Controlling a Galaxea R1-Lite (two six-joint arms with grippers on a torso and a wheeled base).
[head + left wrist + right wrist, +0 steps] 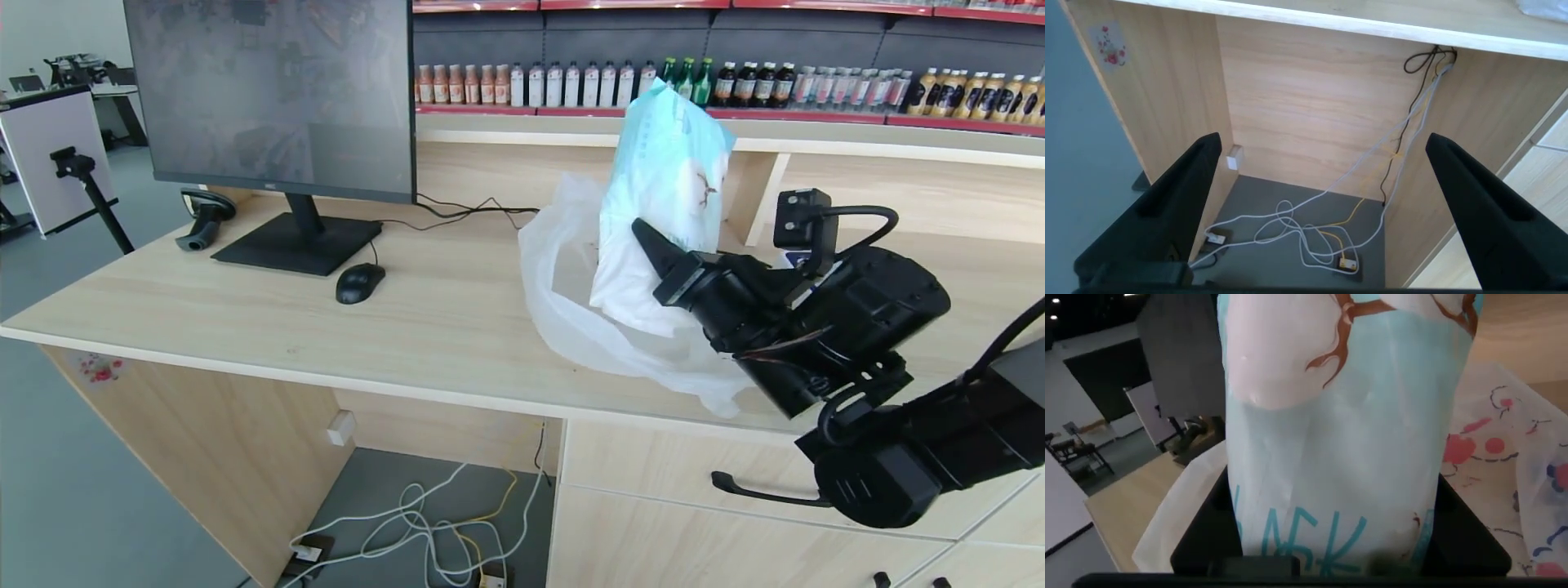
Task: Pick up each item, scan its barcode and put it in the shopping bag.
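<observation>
Lowering the pale blue and white soft plastic pack (669,163) into the thin translucent white plastic shopping bag (563,269) looks to us like the step in hand. In the head view the pack stands upright just right of centre, with its lower end inside the bag's crumpled mouth. The bag lies on the light wooden table (245,318). The right tool (663,245) has its two black fingers closed on the pack's lower half, one on each side. The left tool (1323,147) hangs low in front of the table's open underside, its fingers spread wide with nothing between them.

To do this well, we judge the pack should go down straight and centred over the opening, so its soft corners do not drag the film or fold the rim under. We would let go only once the base rests inside, then draw the fingers out along the pack's sides without snagging the bag. Whether the pack already rests on the table through the film, we cannot tell.
</observation>
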